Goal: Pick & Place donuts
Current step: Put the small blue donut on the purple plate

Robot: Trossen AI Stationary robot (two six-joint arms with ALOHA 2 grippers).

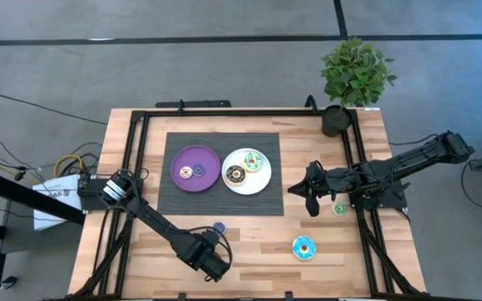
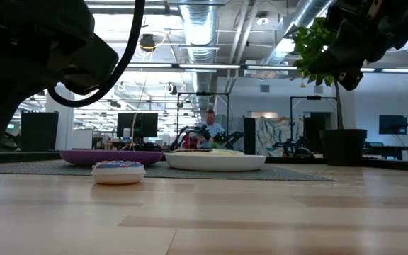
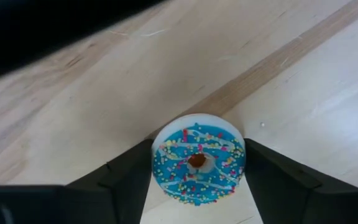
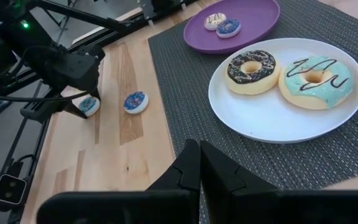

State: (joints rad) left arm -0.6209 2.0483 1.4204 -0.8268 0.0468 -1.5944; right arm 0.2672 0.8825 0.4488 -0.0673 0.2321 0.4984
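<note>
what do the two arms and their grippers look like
Both arms are dark, near black, made of slim jointed segments. The left arm has a round silvery joint near its base and cables beside it. The left gripper has two broad, flat black fingers with angled edges. The right gripper has two matching black fingers tapering to a point. No markings show.

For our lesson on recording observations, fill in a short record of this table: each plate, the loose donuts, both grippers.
purple plate: cream donut and blue donut, both small
white plate: brown donut and mint donut
loose on table: small blue-iced donut, cyan donut, small green donut
left gripper: low, around a sprinkled blue donut
right gripper: fingers shut, empty, near the white plate
</note>
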